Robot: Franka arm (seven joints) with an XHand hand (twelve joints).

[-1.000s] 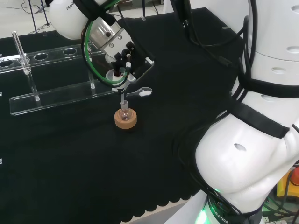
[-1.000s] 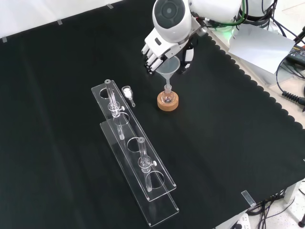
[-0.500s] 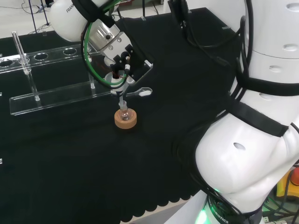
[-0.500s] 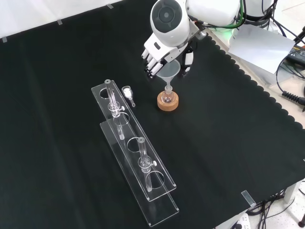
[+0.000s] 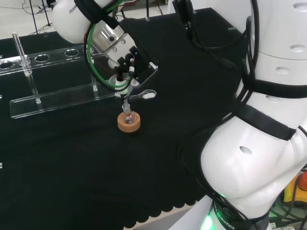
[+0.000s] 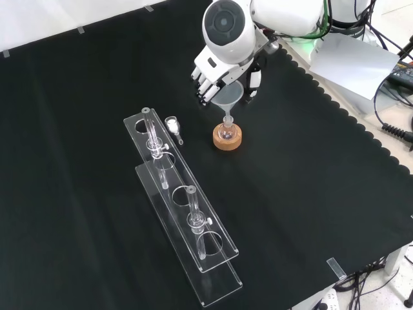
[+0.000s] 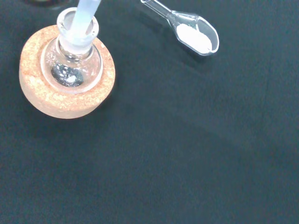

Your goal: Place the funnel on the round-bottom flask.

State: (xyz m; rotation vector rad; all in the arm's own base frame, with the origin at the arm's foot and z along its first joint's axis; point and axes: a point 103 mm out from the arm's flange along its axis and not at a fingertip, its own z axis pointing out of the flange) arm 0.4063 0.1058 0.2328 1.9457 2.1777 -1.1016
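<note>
Robot hand (image 6: 216, 76) has its fingers curled round the funnel (image 6: 229, 97), near the surface's far edge in the front view. Its stem already sits in the neck of the flask (image 7: 74, 60) on the cork ring (image 7: 46, 95); letting go seems all that's left.

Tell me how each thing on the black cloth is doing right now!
funnel: upright in the hand, stem tip inside the flask's neck.
hand: fingers curled round the funnel.
round-bottom flask: upright on its cork ring.
glass scoop: lying flat, white powder inside.
clear rack: standing, holding upright glass tubes.
</note>
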